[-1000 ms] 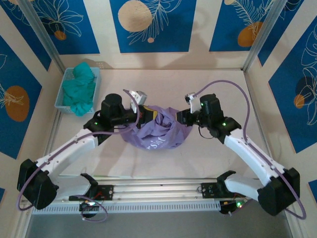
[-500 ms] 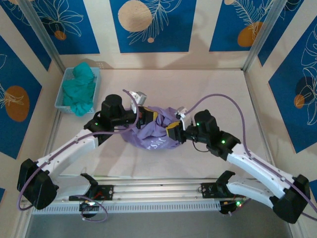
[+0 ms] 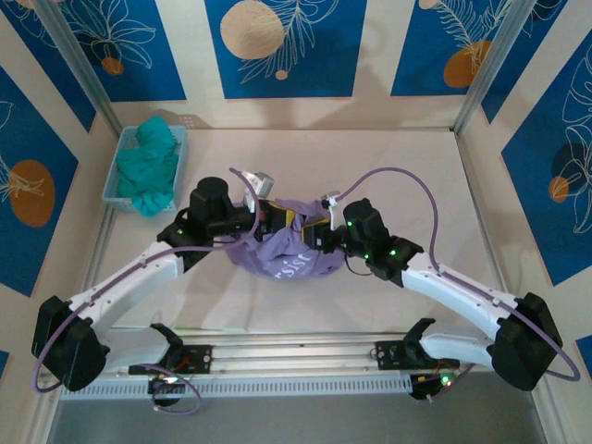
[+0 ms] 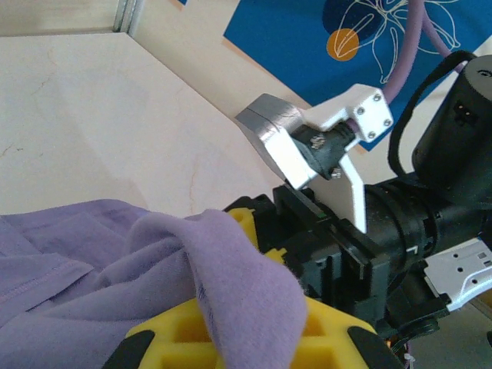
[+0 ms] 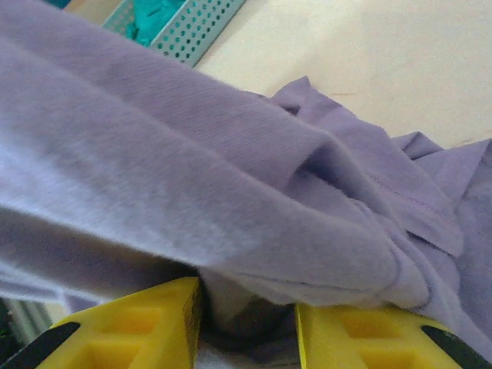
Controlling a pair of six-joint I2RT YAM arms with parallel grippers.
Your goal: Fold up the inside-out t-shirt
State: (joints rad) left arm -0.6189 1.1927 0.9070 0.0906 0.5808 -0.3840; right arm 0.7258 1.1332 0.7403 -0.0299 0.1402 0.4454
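While the worktop (image 3: 416,166) carries one bunched lavender t-shirt (image 3: 291,254), one basket (image 3: 113,176) sits well apart, rear-left of the shirt, holding one teal garment (image 3: 148,166). Two hands: left hand (image 3: 277,217) at the shirt's left side, pressed together, pinching cloth. Right hand (image 5: 247,319) at the shirt's right side, fingers partly spread, fabric draped over them.

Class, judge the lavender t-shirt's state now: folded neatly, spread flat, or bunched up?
Bunched up. The lavender t-shirt lies as a rumpled mound on the table, with loose overlapping creases and no flat panels.
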